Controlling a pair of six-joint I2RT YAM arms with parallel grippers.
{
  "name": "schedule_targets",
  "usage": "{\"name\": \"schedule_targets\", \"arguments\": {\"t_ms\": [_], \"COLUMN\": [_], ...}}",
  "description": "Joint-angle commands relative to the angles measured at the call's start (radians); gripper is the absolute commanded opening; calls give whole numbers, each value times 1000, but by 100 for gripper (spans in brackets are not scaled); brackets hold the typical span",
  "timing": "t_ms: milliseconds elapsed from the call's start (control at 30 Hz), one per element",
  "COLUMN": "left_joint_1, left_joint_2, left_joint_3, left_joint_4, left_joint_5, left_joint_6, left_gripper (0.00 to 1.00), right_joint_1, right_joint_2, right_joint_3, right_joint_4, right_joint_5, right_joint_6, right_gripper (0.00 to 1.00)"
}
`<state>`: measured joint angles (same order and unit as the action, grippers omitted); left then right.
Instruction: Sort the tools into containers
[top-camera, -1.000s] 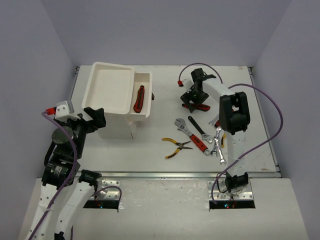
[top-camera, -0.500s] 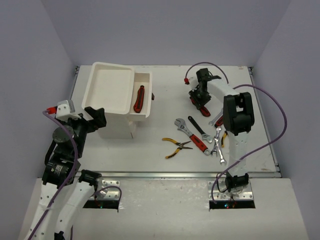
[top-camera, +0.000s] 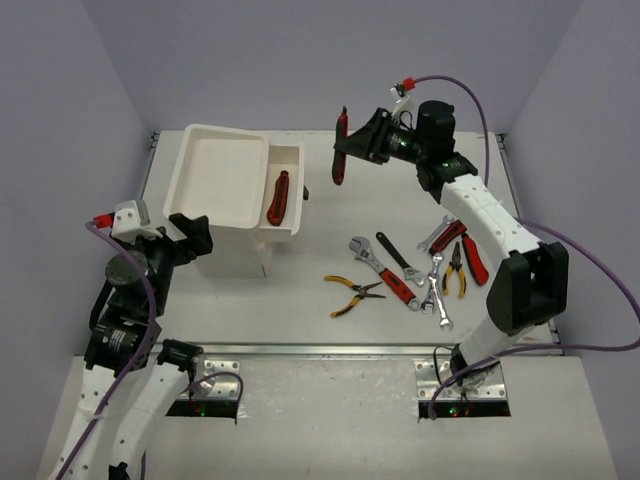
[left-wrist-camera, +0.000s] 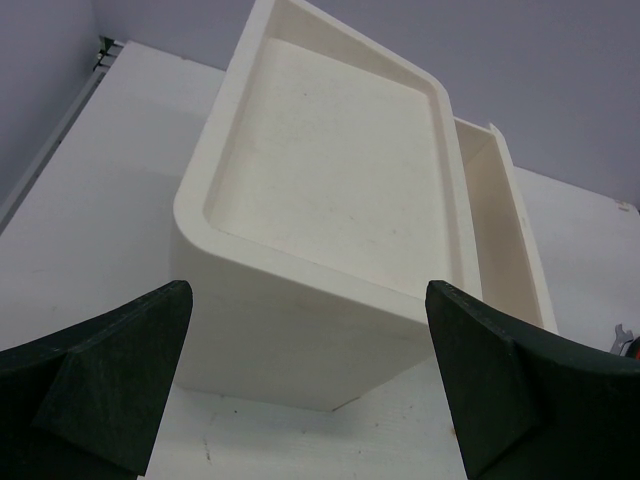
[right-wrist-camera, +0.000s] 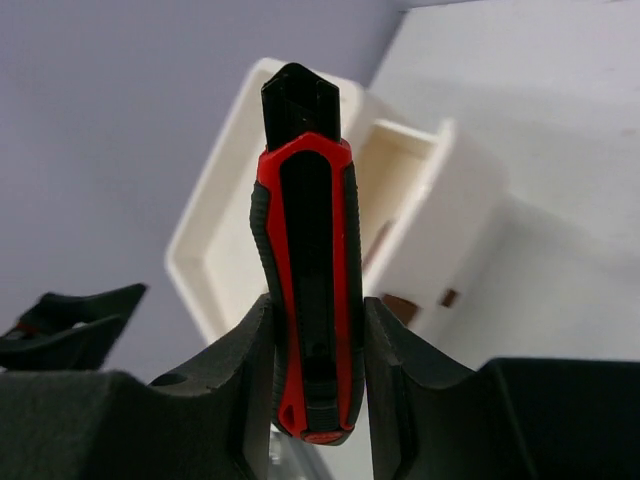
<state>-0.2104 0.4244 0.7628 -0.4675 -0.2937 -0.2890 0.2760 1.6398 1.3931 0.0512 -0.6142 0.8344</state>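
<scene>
My right gripper (top-camera: 352, 146) is shut on a red-and-black cutter (top-camera: 340, 147) and holds it upright in the air, right of the white box (top-camera: 222, 172). In the right wrist view the cutter (right-wrist-camera: 305, 260) stands between my fingers (right-wrist-camera: 245, 370), with the box (right-wrist-camera: 215, 240) behind it. The box's side drawer (top-camera: 288, 160) is open, with another red-and-black cutter (top-camera: 279, 197) lying in it. My left gripper (top-camera: 190, 236) is open at the box's near left corner, and in the left wrist view it (left-wrist-camera: 308, 330) faces the box (left-wrist-camera: 330, 190).
A red-handled adjustable wrench (top-camera: 384, 271), a black wrench (top-camera: 398, 255), yellow-handled pliers (top-camera: 352, 291), silver spanners (top-camera: 436, 288) and red-handled pliers (top-camera: 468, 254) lie on the table's right half, below my right arm.
My right gripper has lifted the cutter off the table at the back right and carried it up and to the left, toward the box. The left arm has not moved.
</scene>
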Motion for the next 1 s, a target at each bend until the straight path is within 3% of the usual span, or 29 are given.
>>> {"name": "schedule_targets", "arguments": {"t_ms": [0, 133, 267, 367, 533, 667, 767, 867, 967], "left_joint_1": [-9, -7, -9, -8, -9, -7, -7, -9, -9], "left_joint_2": [-1, 2, -5, -11, -10, -12, -16, -22, -30], "left_joint_3": [-2, -2, -2, -2, -2, -2, -1, -2, -2], "left_joint_4": [35, 34, 32, 33, 32, 33, 31, 30, 28], "left_joint_5": [-7, -9, -11, -12, -9, -9, -13, -17, -20], "left_joint_6": [8, 8, 8, 7, 7, 7, 7, 6, 5], "left_gripper": [100, 100, 100, 100, 100, 100, 100, 100, 100], "right_joint_1": [145, 220, 290, 299, 306, 305, 293, 242, 145], "right_joint_2": [74, 148, 165, 173, 147, 123, 123, 113, 54], "right_joint_3": [87, 140, 207, 219, 243, 306, 386, 447, 398], "right_joint_4": [151, 143, -35, -96, -178, -254, -347, -478, -609], "right_joint_5": [-88, -54, 95, 135, 200, 258, 297, 351, 547], "right_joint_6": [291, 392, 266, 226, 147, 71, -12, -149, -289], "right_gripper": [0, 0, 2, 15, 61, 76, 95, 99, 99]}}
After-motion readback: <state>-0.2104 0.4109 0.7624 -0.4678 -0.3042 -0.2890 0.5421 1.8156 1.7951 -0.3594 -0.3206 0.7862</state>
